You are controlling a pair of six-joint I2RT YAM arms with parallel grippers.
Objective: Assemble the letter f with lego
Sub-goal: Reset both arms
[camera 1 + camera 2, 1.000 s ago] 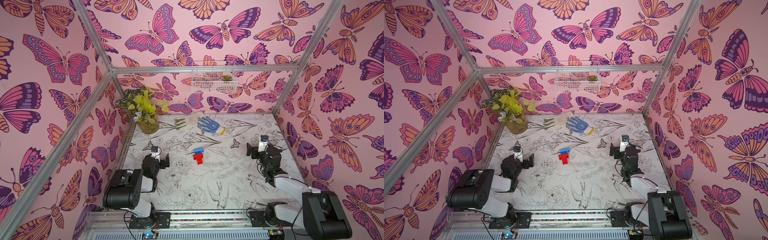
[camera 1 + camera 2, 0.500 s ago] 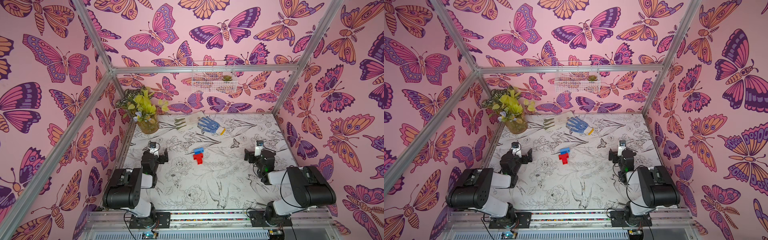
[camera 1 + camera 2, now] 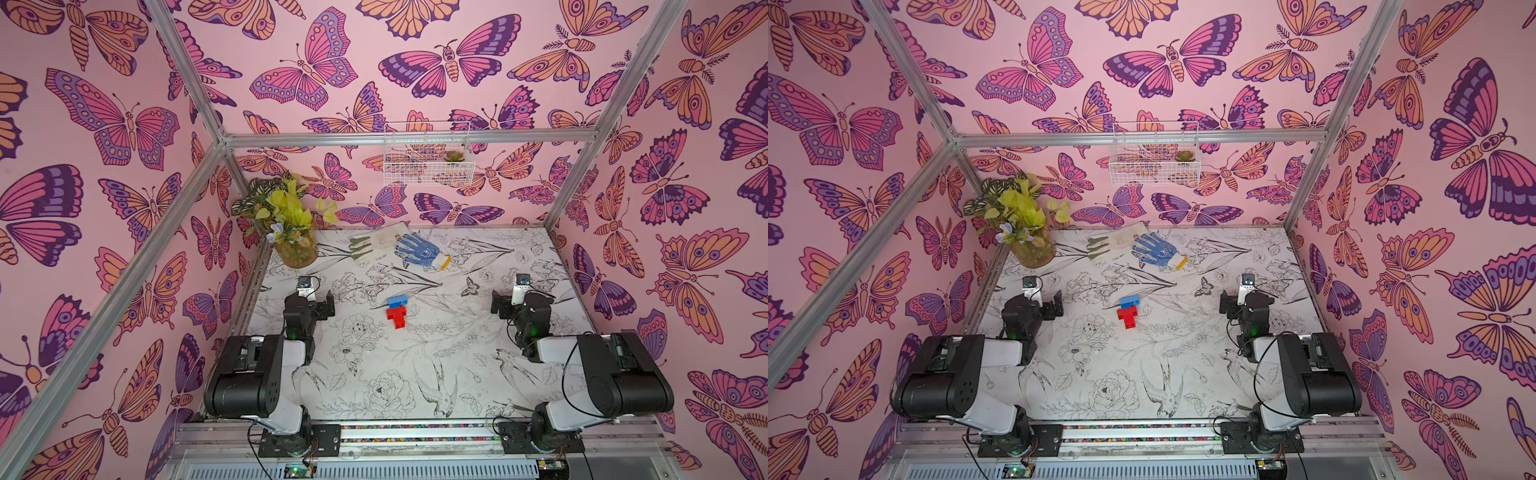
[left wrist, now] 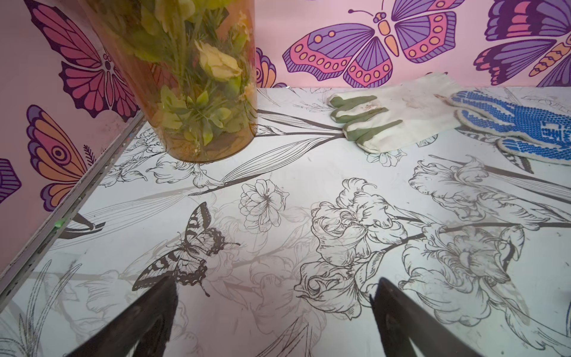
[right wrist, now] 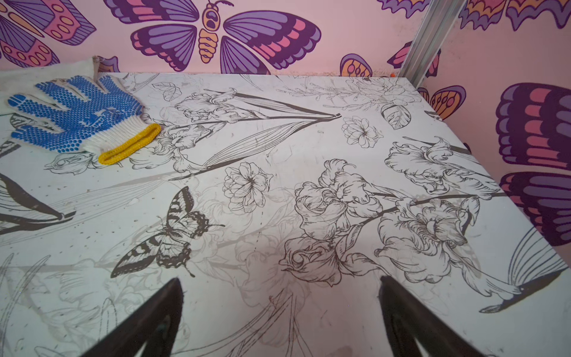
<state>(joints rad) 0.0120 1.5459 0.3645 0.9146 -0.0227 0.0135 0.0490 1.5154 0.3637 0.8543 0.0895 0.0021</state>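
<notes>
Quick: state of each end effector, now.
Left end effector: open, holding nothing.
Right end effector: open, holding nothing.

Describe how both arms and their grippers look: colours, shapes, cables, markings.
The left arm and right arm are built of bulky black cylindrical joint housings joined by white links. Thin black cables loop alongside, and a small green light glows near each wrist. A small white camera sits on each wrist. The left gripper and right gripper have dark, flat, tapering fingers. No markings are legible.
</notes>
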